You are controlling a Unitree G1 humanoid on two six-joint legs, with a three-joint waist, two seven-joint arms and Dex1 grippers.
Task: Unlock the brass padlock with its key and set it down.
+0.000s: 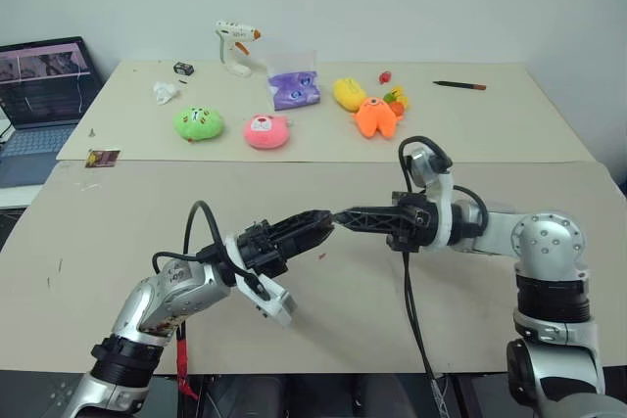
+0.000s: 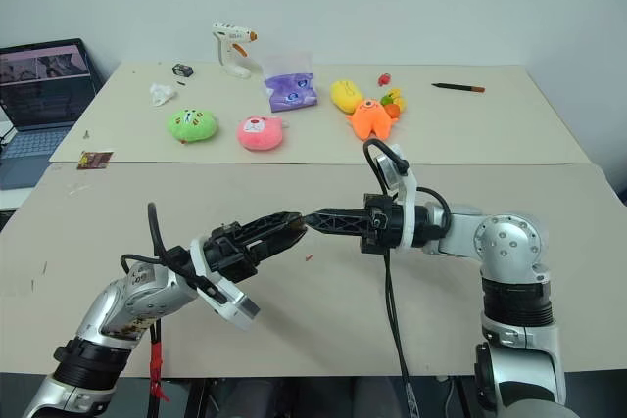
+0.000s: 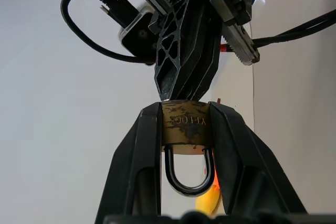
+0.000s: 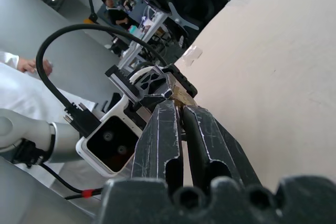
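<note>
Left hand [image 1: 318,225]: narrow grip on the brass padlock [image 3: 184,127]; one finger [image 3: 137,166] on each side of the brass body, shackle loop lying back between the fingers toward the wrist.
Right hand [image 1: 341,215]: fingers pressed together, tips meeting the left hand's tips; in the left wrist view its tips touch the padlock face turned away from the shackle. Key not discernible.
Padlock place: held in the air above the bench [image 1: 118,242], between the two hands.
Room below hands: bare bench surface under and around both hands; one tiny red speck [image 1: 320,255] just below them.
Near edge: behind both wrists.
Beyond the hands: seam between two bench boards, then pink plush [image 1: 265,131], green plush [image 1: 199,124], orange plush [image 1: 375,116], well apart from the hands.
Far edge: glue gun [image 1: 235,46], purple packet [image 1: 294,88], pen [image 1: 458,85].
Left-hand side: laptop [image 1: 44,85] past the bench edge.
</note>
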